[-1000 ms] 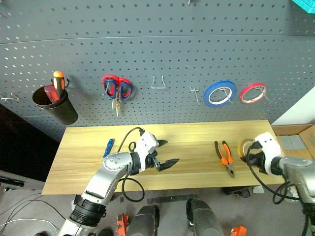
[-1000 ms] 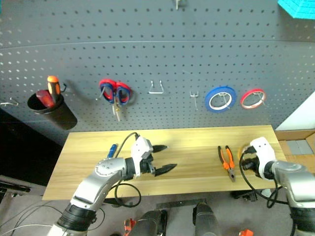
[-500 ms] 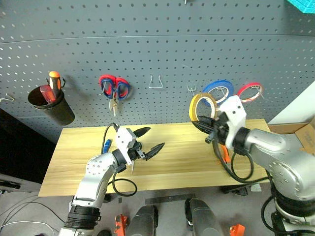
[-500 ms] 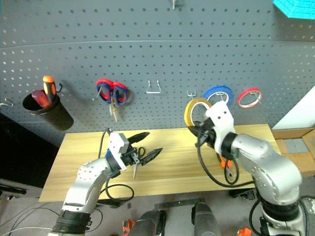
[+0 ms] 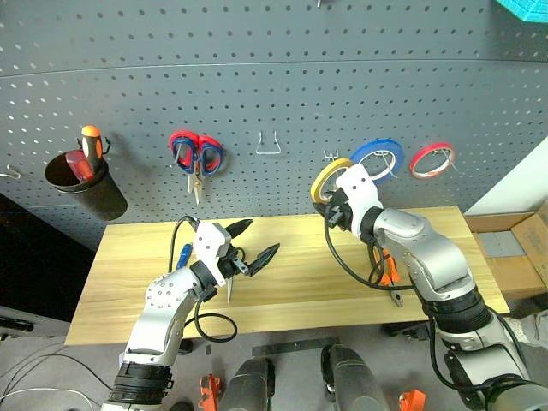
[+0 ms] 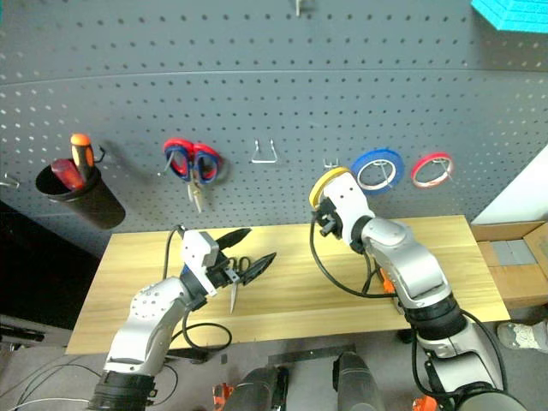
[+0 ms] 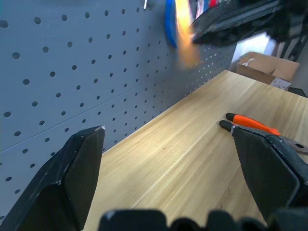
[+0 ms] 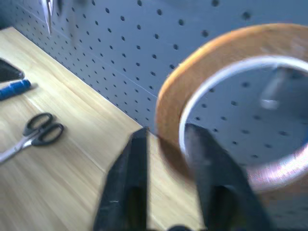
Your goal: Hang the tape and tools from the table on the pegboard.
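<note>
Your right fingers [image 8: 163, 159] open around the tape [image 5: 330, 178] at the pegboard [image 5: 274, 77], centre frame; left fingers [image 5: 253, 242] spread.

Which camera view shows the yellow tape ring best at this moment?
The right wrist view: the tape is close, its band between the right gripper's fingers, against the pegboard. The two head views show it small, partly behind the wrist. The left wrist view shows a blurred yellow streak.

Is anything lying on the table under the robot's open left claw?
Yes, black-handled scissors lie on the table just below the open left gripper.
</note>
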You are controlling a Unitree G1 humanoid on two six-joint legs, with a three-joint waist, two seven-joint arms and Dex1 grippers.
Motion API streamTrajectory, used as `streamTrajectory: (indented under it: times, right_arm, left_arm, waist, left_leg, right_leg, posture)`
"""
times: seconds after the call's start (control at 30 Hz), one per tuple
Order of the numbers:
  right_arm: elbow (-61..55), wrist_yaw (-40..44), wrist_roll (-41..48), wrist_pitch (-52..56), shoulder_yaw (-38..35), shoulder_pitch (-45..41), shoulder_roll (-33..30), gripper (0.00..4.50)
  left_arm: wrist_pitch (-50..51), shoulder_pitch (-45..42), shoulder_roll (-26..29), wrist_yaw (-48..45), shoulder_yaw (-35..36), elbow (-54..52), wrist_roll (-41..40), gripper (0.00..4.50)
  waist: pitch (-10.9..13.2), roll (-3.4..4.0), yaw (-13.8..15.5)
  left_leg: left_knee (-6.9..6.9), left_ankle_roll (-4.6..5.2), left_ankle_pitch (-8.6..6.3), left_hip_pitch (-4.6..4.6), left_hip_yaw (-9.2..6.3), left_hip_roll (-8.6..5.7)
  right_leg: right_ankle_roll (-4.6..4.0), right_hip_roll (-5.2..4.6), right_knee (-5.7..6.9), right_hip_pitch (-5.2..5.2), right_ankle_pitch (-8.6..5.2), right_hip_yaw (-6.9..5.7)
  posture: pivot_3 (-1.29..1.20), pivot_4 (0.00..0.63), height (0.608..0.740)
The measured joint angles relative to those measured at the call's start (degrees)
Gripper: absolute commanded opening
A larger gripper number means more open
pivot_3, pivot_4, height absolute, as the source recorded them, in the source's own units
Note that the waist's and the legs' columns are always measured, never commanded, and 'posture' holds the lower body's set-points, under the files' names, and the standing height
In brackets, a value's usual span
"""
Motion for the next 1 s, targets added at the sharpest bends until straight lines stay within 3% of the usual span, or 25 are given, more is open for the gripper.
streamTrajectory:
  times: [0.13, 0.2, 0.3, 0.4, 0.53, 0.67, 1.0]
  right_arm:
    - [-5.8, 2.5, 3.5, 5.6, -3.5, 2.4, -2.6, 3.71]
    - [-12.4, 4.1, 10.6, 14.1, -10.9, 5.1, -2.7, 4.39]
    - [-22.0, 6.0, 18.9, 25.1, -19.0, 11.1, -5.4, 4.46]
    - [-18.1, -0.9, 15.6, 31.3, -19.3, 17.2, -3.6, 4.46]
    - [-7.4, -12.6, 6.6, 31.5, -19.8, 17.0, 0.1, 4.46]
    - [-0.6, -18.0, 2.1, 29.9, -20.8, 14.8, 2.5, 4.46]
    - [10.8, -14.9, 0.1, 20.4, -16.5, 14.9, 3.7, 4.46]
  left_arm:
    - [-0.1, 0.1, 0.3, -0.3, 0.1, 0.0, 0.1, 4.50]
    - [-0.2, 0.1, 0.7, -0.5, 0.0, 0.2, 0.6, 4.50]
    - [-0.3, 1.2, 1.6, -0.9, -0.1, 0.4, 1.2, 4.50]
    - [-1.7, 4.1, 5.2, -3.4, -0.5, 2.3, 2.7, 4.50]
    - [-2.7, 7.3, 9.8, -6.9, -0.2, 3.8, 3.4, 4.50]
    - [-2.4, 10.0, 11.6, -8.1, 0.9, 2.9, 2.8, 4.50]
    - [-0.2, 12.3, 11.9, -6.7, 3.1, -1.0, 1.8, 4.50]
  waist:
    - [0.0, 0.00, 0.3]
    - [0.0, 0.00, 0.3]
    - [0.0, 0.01, 0.2]
    - [0.0, -0.03, -0.4]
    - [0.1, 0.07, -0.9]
    - [0.4, 0.13, -1.0]
    - [0.9, 0.09, -0.9]
  left_leg:
    - [0.00, -0.01, -0.02, -0.06, -0.03, -0.03]
    - [-0.02, 0.00, -0.04, -0.15, -0.03, -0.01]
    - [-0.04, 0.05, -0.10, -0.18, -0.03, 0.06]
    - [-0.06, 0.07, -0.13, -0.07, 0.22, 0.19]
    - [0.00, 0.01, -0.05, -0.08, 0.45, 0.41]
    - [0.01, 0.01, -0.05, -0.07, 0.45, 0.49]
    - [-0.07, 0.03, -0.08, -0.22, 0.44, 0.50]
  right_leg:
    - [0.02, -0.01, -0.06, -0.01, 0.01, 0.01]
    - [0.01, -0.01, -0.08, -0.09, 0.01, 0.02]
    - [-0.01, 0.01, -0.12, -0.11, -0.01, -0.01]
    - [-0.09, 0.04, -0.04, -0.12, -0.06, 0.10]
    - [-0.02, 0.23, 0.04, -0.32, -0.09, 0.22]
    - [-0.01, 0.33, 0.04, -0.33, -0.08, 0.21]
    - [-0.32, 0.35, 0.02, -0.50, 0.10, 0.19]
  posture:
    - [-0.16, 0.206, 0.740]
    - [-0.17, 0.214, 0.740]
    - [-0.17, 0.236, 0.740]
    - [-0.16, 0.257, 0.740]
    - [-0.13, 0.276, 0.740]
    - [-0.11, 0.281, 0.740]
    - [-0.08, 0.290, 0.740]
